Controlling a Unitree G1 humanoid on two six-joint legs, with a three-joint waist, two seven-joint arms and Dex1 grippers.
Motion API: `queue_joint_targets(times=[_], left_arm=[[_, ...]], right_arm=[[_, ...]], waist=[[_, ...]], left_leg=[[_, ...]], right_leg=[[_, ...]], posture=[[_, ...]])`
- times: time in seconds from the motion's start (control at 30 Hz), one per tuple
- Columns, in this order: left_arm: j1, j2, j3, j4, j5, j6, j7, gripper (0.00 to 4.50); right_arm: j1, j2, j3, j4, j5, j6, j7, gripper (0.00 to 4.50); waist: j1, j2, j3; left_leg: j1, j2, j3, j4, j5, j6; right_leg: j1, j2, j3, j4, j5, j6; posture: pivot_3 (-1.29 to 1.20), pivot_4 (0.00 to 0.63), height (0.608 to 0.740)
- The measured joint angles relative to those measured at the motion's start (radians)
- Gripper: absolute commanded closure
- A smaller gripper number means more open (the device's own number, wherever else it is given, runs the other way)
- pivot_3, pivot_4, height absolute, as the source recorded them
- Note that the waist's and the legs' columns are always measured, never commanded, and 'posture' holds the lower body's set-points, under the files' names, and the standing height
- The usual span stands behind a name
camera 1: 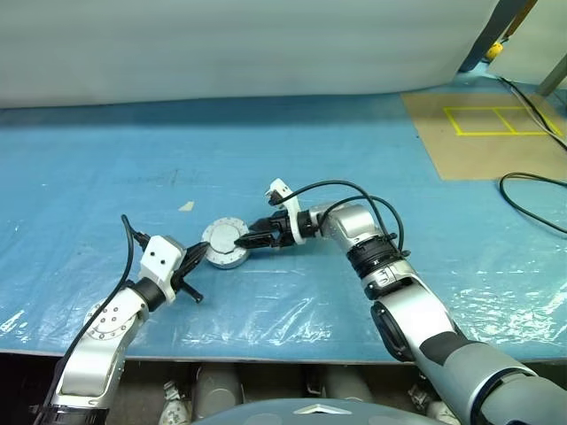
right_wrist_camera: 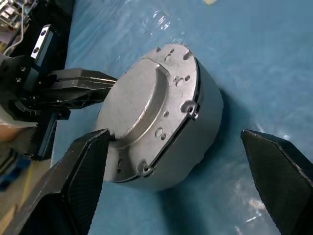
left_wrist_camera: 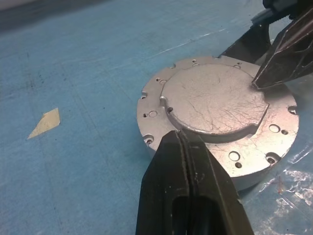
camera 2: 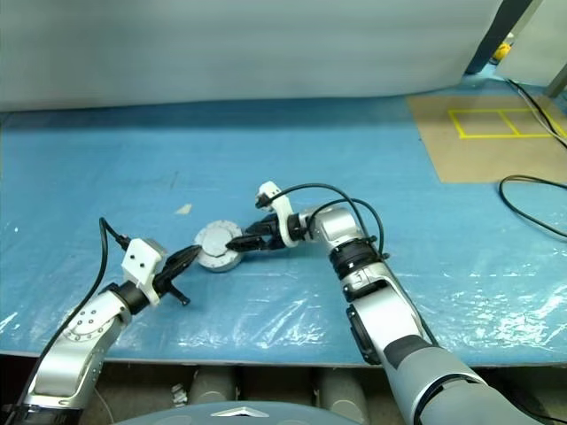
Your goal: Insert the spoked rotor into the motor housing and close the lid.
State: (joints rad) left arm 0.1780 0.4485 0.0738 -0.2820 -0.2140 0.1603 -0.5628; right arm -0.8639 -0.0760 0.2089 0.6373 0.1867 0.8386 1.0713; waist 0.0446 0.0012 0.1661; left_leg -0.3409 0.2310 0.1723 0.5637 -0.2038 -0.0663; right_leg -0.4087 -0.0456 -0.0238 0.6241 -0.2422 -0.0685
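The lid (left_wrist_camera: 217, 105) covers the housing (right_wrist_camera: 195, 132), hiding its inside; left gripper (left_wrist_camera: 188, 147) closed and empty at its rim, right gripper (right_wrist_camera: 181, 161) spread wide around it.

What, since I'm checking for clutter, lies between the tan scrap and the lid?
Nothing but bare blue sheet lies between the tan scrap and the lid; the left wrist view shows this stretch plainly.
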Motion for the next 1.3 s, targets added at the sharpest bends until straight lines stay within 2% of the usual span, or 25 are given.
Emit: queue_joint_targets(times=[0.17,0.37,0.47,0.63,0.8,1.07,1.17,1.3], left_arm=[[-0.001,0.0,-0.001,0.001,0.0,-0.002,0.0,4.5],[-0.006,0.0,0.0,0.011,0.003,-0.01,0.002,4.5],[-0.009,-0.001,0.001,0.014,0.006,-0.011,0.004,4.5],[-0.009,-0.001,0.005,0.019,0.01,-0.013,0.005,4.5],[-0.008,0.0,0.018,0.032,0.017,-0.013,0.008,4.5],[-0.017,-0.021,0.028,0.042,0.004,-0.017,0.011,4.5],[-0.026,-0.106,0.072,0.047,-0.09,0.023,0.042,4.5],[-0.046,-0.177,0.175,0.028,-0.262,0.071,0.082,4.5]], right_arm=[[-0.026,0.007,-0.02,-0.012,0.042,0.172,-0.021,0.02],[-0.035,0.076,-0.136,0.032,0.121,0.334,-0.112,0.02],[-0.041,0.106,-0.235,0.078,0.151,0.376,-0.191,0.61],[-0.041,0.114,-0.32,0.119,0.184,0.415,-0.263,2.3],[-0.047,0.116,-0.358,0.125,0.218,0.424,-0.285,3.35],[-0.047,0.116,-0.367,0.131,0.235,0.432,-0.308,3.35],[-0.046,0.121,-0.372,0.128,0.243,0.426,-0.317,3.35],[-0.047,0.159,-0.488,0.166,0.288,0.384,-0.402,3.35]], waist=[[0.0,0.0,0.0],[0.001,0.0,0.0],[0.0,0.0,0.0],[-0.001,0.0,0.0],[0.0,0.001,0.0],[-0.001,0.001,0.0],[-0.002,0.001,0.0],[0.001,0.001,0.0]], left_leg=[[0.0,0.0,0.0,0.0,0.002,-0.003],[0.001,0.0,0.0,-0.001,0.002,-0.004],[0.003,0.0,0.0,-0.001,0.002,-0.004],[0.002,0.0,0.0,-0.002,0.002,-0.004],[0.002,0.0,0.0,-0.002,0.002,-0.004],[0.002,0.0,0.001,-0.002,0.002,-0.004],[0.001,0.001,0.001,-0.002,0.002,-0.004],[-0.008,0.005,0.001,-0.001,0.002,-0.005]], right_leg=[[0.0,0.0,0.0,0.0,0.0,0.0],[0.001,0.0,0.0,0.0,0.0,0.0],[0.001,0.0,0.0,0.0,0.0,0.0],[0.0,0.001,0.0,-0.001,0.0,0.0],[0.0,0.001,0.0,-0.001,0.0,0.0],[0.0,0.001,0.0,-0.001,0.0,0.0],[-0.001,0.001,0.0,-0.001,0.0,0.0],[-0.011,0.006,0.0,0.001,0.0,0.0]], posture=[[0.0,0.15,0.74],[0.0,0.15,0.74],[0.0,0.15,0.74],[0.0,0.15,0.74],[0.0,0.15,0.74],[0.0,0.15,0.74],[0.0,0.15,0.74],[0.0,0.15,0.74]])
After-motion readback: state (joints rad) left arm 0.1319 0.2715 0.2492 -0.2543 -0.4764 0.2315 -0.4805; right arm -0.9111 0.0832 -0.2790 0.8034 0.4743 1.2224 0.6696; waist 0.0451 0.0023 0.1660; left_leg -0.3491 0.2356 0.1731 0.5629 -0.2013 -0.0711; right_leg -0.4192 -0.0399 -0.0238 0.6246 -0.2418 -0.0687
